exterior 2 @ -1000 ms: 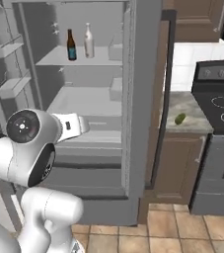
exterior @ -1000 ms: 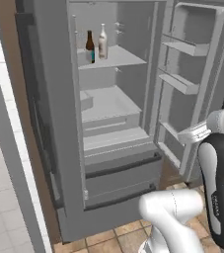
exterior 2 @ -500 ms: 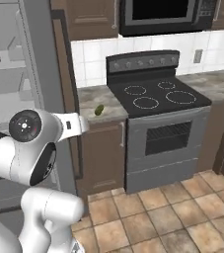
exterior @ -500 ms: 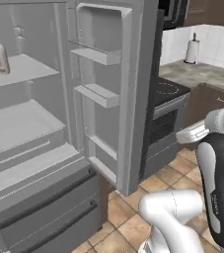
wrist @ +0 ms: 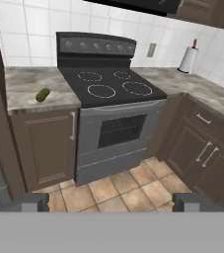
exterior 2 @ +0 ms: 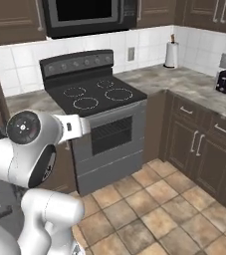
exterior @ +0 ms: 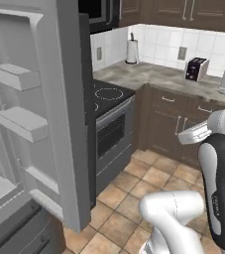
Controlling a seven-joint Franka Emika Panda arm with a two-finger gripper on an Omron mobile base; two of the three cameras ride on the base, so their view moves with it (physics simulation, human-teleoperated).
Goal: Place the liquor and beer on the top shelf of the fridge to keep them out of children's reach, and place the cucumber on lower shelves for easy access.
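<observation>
1 cucumber on counter, well beyond open end effector

The base is swinging round to the right, carrying both base cameras with it. The shelves holding the two bottles are sliding out of both base views. The tall dark grey fridge is now sitting at the left of the left base view, showing its open door and bins. The black electric stove is moving toward the middle of the right base view, and the grey speckled corner counter with its black toaster is coming into sight.
</observation>
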